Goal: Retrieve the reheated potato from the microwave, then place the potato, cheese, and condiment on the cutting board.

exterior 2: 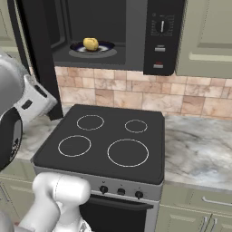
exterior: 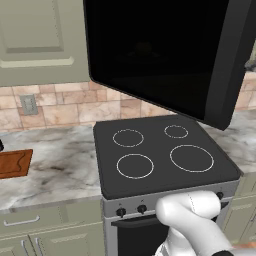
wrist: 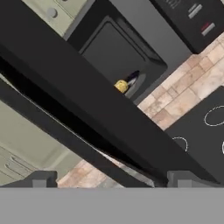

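The microwave hangs above the stove with its door swung wide open, and the potato sits on a dark plate inside the cavity. The end effector has its fingers spread fully apart, holding nothing, close to the open door's edge. The cutting board lies on the marble desk, well left of the stove.

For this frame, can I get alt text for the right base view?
An open microwave above a black stove holds a yellow potato on a dark plate. Its door swings out at left, the control panel is at right, and marble counter lies beside the stove.
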